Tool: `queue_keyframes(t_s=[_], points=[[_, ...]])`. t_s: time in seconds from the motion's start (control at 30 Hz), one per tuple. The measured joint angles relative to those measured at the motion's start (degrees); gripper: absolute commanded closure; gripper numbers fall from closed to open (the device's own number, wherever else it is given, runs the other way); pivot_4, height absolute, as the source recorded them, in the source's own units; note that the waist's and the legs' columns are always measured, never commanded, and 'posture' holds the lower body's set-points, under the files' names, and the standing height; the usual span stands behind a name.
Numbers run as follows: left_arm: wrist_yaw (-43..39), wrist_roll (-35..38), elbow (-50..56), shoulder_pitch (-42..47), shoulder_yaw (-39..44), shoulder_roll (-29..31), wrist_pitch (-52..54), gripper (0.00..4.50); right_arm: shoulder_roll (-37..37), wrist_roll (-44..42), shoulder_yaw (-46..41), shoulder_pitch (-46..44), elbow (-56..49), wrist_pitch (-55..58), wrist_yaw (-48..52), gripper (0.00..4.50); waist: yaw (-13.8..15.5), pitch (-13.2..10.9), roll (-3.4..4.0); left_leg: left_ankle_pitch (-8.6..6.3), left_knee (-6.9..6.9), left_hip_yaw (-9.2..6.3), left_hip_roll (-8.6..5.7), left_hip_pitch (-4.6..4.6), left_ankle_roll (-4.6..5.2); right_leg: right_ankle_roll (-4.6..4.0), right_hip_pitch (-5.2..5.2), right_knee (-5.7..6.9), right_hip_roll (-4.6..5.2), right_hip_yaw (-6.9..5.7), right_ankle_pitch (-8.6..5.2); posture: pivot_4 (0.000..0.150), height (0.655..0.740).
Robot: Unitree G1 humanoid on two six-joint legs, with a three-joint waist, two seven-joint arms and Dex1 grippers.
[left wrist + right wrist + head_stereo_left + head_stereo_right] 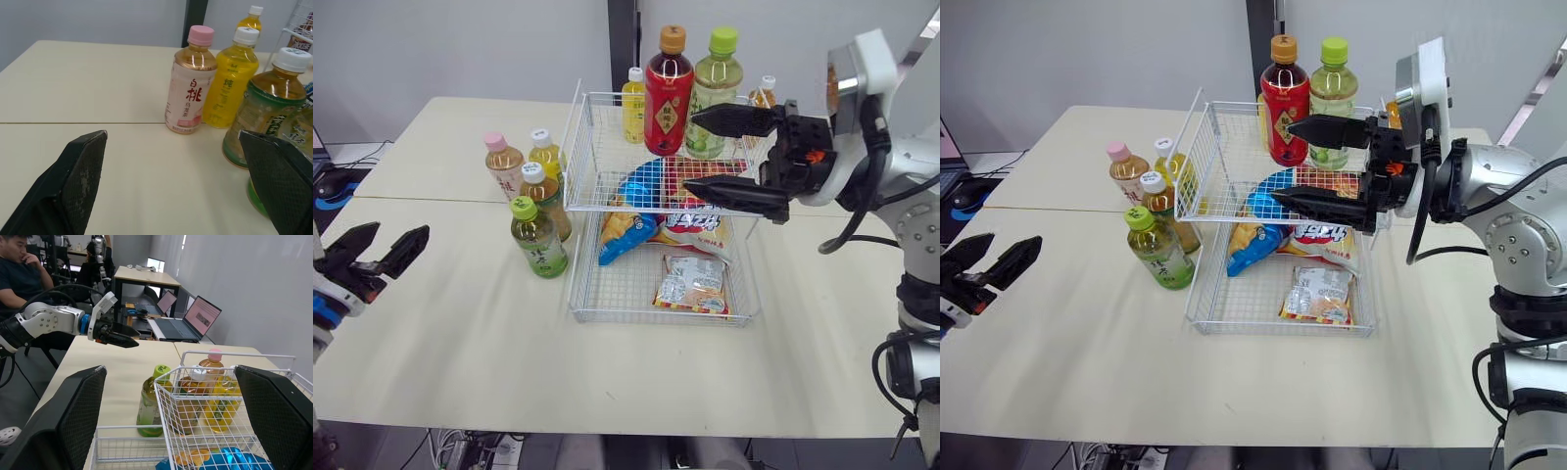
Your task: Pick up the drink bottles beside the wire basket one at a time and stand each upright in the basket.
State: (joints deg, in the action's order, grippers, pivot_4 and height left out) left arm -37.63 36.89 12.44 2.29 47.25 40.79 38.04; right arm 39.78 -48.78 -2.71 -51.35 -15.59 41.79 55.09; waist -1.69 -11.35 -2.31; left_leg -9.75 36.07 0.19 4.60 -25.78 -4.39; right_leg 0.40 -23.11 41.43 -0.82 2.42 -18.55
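Observation:
Four drink bottles stand upright left of the wire basket [576, 294]: a pink-capped one [501, 164], a yellow one [544, 152], a white-capped tea [542, 193] and a green-capped tea [537, 238]. On the basket's upper shelf [607, 208] stand a red-labelled bottle [668, 93], a green-capped bottle [714, 96] and a yellow bottle [633, 106]. My right gripper [688, 152] hovers open over that shelf, holding nothing. Far to the left, over the table edge, my left gripper [382, 250] is open and faces the pink-capped bottle [190, 85].
Snack bags lie in the basket's lower tier: a blue one [634, 213] and a small packet [690, 284]. A small orange bottle [763, 96] stands at the shelf's back right. In the right wrist view a seated person [14, 269] and laptops [200, 316] sit beyond the table.

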Motion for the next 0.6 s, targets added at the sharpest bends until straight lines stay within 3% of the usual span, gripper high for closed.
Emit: queue_keyframes(t_s=[0.13, 0.23, 0.4, 0.6], points=[[3.85, 0.54, 0.41, 3.88, -1.66, 0.0, -0.09, 0.02, -1.03, 0.78, 0.1, -0.03, 0.3, -0.41, 0.04, 0.0, 0.06, 0.0, 0.0, 0.0, 0.01, -0.03, -0.01, 0.01, 0.0, 0.01, 0.02, 0.01, -0.03, -0.02, 0.0, 0.15, 0.74], [7.27, -1.9, -3.41, 12.72, -8.35, -0.78, -2.6, 0.02, -1.67, 1.85, 0.18, 0.13, -0.09, -0.99, -0.48, 0.0, 0.42, 0.01, -0.02, 0.01, 0.03, -0.05, -0.05, 0.01, 0.01, 0.05, 0.07, 0.0, -0.05, -0.07, 0.03, 0.15, 0.74], [8.85, -8.49, -18.21, 28.59, -19.93, -3.92, -10.99, 0.02, -2.05, 2.71, -0.43, 1.05, -2.76, -1.11, -3.84, 0.0, 0.68, 0.02, -0.03, 0.01, 0.03, 0.03, -0.08, -0.01, 0.01, 0.07, 0.04, -0.05, -0.05, -0.02, 0.06, 0.15, 0.74], [8.32, -15.53, -37.99, 42.05, -27.55, -6.31, -20.84, 0.02, -1.12, 2.62, -1.82, 2.91, -6.51, -0.11, -7.8, 0.0, 0.17, 0.02, -0.03, 0.01, 0.01, 0.05, -0.06, -0.04, 0.01, 0.06, 0.0, -0.06, -0.08, -0.02, 0.07, 0.15, 0.74]])
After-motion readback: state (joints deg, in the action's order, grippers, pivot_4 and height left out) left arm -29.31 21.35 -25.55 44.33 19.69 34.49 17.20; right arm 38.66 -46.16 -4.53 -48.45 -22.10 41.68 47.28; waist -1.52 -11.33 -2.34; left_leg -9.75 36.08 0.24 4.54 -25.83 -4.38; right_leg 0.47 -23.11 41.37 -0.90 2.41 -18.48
